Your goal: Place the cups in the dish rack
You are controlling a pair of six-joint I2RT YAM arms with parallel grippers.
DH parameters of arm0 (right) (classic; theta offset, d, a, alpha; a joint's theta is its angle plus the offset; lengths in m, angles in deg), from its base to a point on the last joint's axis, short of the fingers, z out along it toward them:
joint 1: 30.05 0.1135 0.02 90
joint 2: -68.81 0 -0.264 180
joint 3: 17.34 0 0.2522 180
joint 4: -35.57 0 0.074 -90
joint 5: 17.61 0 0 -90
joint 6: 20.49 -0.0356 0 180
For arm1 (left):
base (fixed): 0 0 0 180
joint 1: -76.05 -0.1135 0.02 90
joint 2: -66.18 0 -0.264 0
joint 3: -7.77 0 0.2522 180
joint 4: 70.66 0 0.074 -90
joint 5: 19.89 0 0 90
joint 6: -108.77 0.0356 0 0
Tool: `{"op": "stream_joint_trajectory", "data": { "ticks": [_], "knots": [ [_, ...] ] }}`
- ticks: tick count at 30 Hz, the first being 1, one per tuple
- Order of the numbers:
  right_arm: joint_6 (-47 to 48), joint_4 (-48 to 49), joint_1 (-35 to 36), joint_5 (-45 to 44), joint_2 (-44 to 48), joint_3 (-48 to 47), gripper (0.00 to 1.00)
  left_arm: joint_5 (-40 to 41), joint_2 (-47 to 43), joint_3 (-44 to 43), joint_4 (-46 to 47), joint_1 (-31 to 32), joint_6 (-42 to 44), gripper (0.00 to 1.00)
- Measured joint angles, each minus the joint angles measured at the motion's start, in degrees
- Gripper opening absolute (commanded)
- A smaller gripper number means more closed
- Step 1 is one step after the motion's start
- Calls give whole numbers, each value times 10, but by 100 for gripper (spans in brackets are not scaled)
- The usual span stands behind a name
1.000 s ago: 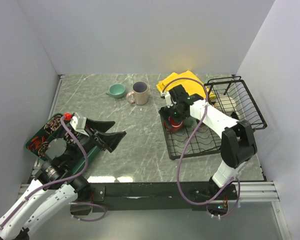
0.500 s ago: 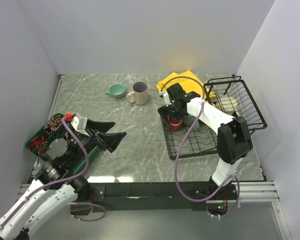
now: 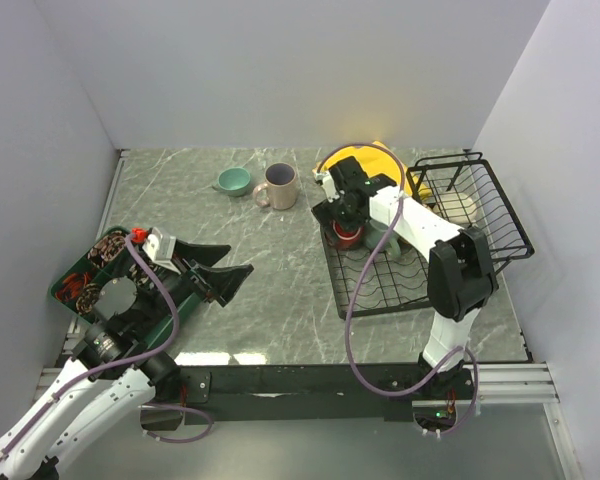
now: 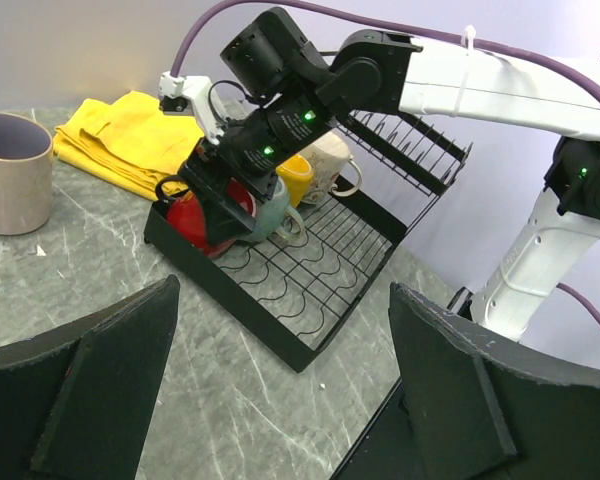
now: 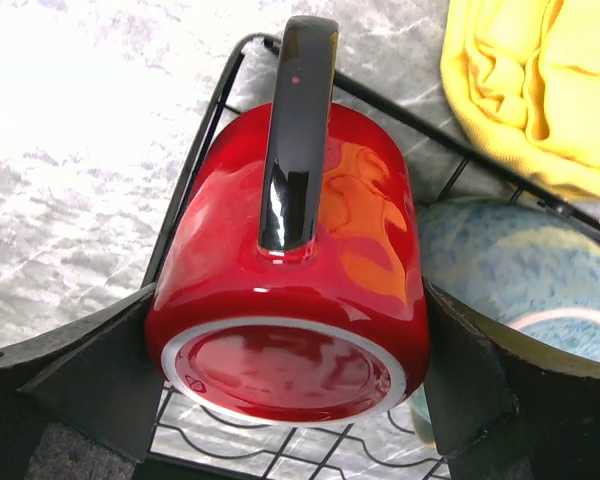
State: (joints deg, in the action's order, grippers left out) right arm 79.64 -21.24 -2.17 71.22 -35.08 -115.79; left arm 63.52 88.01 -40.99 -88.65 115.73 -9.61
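Right claw (image 5: pixel 290 300): jaws spread wide and grasping the red mug (image 5: pixel 300 220), one finger flush on each flank. The mug's base faces the wrist camera and its black handle runs along the side turned to the lens. It sits at the far-left corner of the dish rack (image 3: pixel 400 285), right against the rim wire. Whether it rests on the wires or hangs just above them: cannot tell.

Beside it, touching or nearly so, is the grey-teal mug (image 5: pixel 500 250). The yellow mug (image 4: pixel 298 175) and cream mug (image 4: pixel 330 160) are behind it, toward the raised basket.

Yellow cloth (image 5: pixel 540 90) lies just outside the rack's far edge.

Near half of the flat rack is bare wire. Basket end stands close to the right wall.

Left claw (image 3: pixel 235 258): released, jaws wide, nothing between them, above the near-left tabletop (image 3: pixel 180 200). Green tray (image 3: pixel 75 268) sits at the left edge beside it.

Beige-pink mug (image 3: pixel 278 186) and teal cup (image 3: pixel 234 180) are upright near the back wall, just apart. A broad marble stretch separates them from the left claw.

Green indicator lights show on the right wrist; any lettering is too small to read.
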Motion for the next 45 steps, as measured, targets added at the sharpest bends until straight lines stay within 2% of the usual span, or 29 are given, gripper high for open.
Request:
{"op": "stream_joint_trajectory", "data": {
  "ticks": [10, 18, 31, 45],
  "knots": [
    [8, -6, 0, 0, -23, -18, 86, 0, -6, 0, -1, 0, 0, 91],
    [16, -41, 0, 1, -43, -55, 85, 0, -8, 0, -4, 0, 0, 91],
    [53, -63, 0, -1, -53, -67, 74, 1, -15, 1, -9, 0, 0, 91],
    [89, -114, 0, 7, -49, -85, 73, 0, -15, 7, -8, 0, -10, 91]
  ]
}}
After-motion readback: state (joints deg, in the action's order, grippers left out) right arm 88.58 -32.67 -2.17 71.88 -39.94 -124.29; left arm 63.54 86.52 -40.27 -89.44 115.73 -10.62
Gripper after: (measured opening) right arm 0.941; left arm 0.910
